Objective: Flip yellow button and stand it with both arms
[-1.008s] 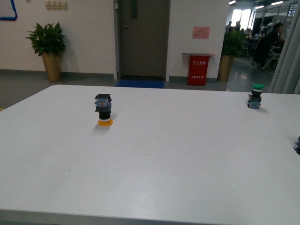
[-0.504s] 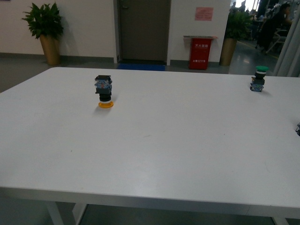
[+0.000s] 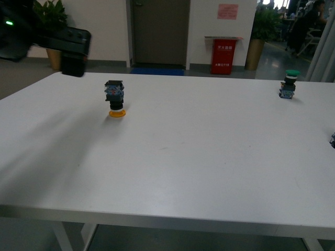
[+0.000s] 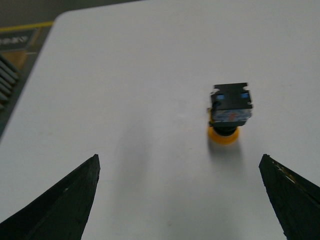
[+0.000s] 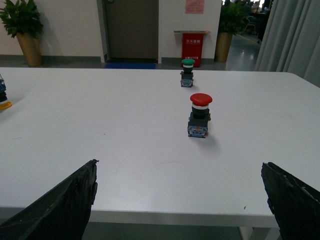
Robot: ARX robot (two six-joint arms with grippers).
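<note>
The yellow button (image 3: 115, 98) stood upside down toward the far left of the smooth white surface (image 3: 183, 157). Long axis vertical, round orange cap down, square blue-grey block up. The left hand (image 4: 178, 159) was spread wide, empty, short of the button. The right hand (image 5: 178, 167) was also wide open, empty. The left arm (image 3: 47, 36) was blurred and cut off at the frame edge.

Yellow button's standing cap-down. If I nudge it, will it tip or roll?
Probably tips easily: the yellow button balances on its small cap, blocky end up. Once down, the round cap may roll it in an arc.
</note>
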